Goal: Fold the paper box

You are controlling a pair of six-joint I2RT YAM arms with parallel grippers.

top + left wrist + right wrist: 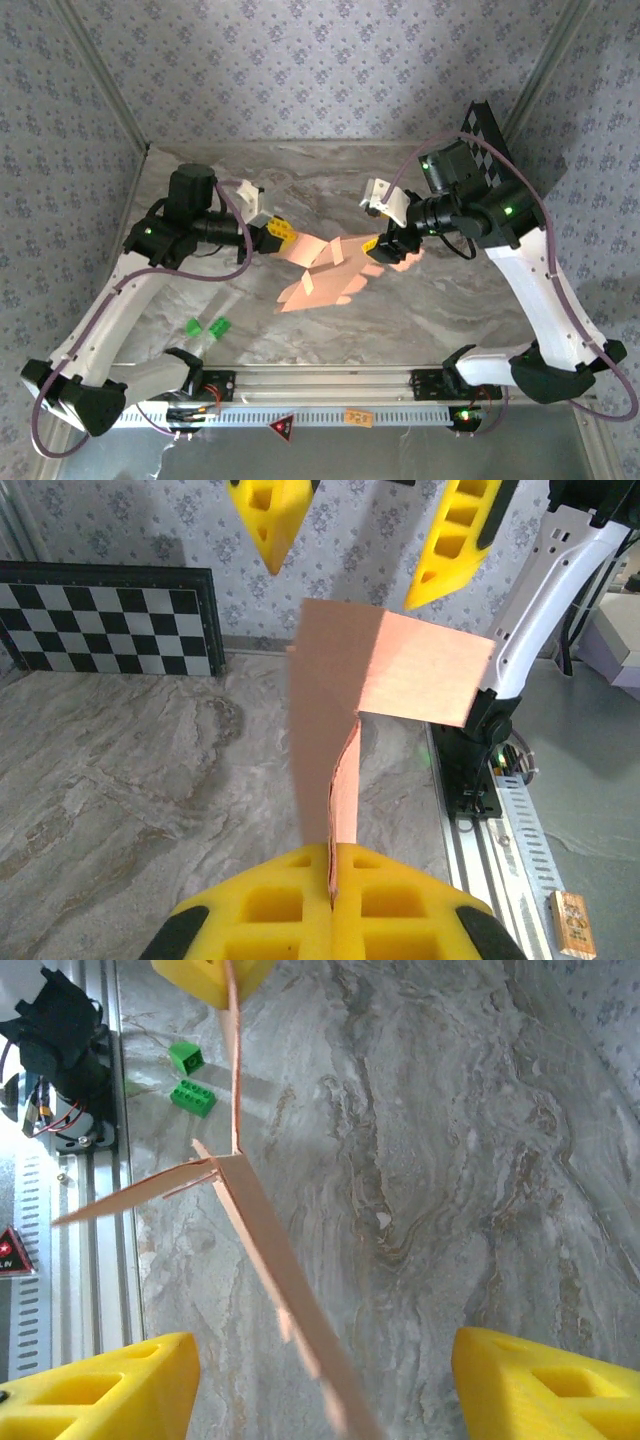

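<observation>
The salmon-orange paper box point(322, 272) hangs partly folded above the middle of the table, held up between the two arms. My left gripper point(281, 235) is shut on its left edge; in the left wrist view the yellow fingers point(270, 905) pinch a thin panel that rises to a wide flap point(400, 670). My right gripper point(395, 252) stands open around the box's right end. In the right wrist view its jaws are wide apart point(325, 1390), and a paper panel point(265, 1250) runs slanted between them, touching neither finger.
Small green bricks point(205, 328) point(190, 1085) lie on the marble table near the left arm's base. A checkerboard panel point(490, 150) point(110, 620) leans against the back right wall. A metal rail point(320, 385) runs along the near edge.
</observation>
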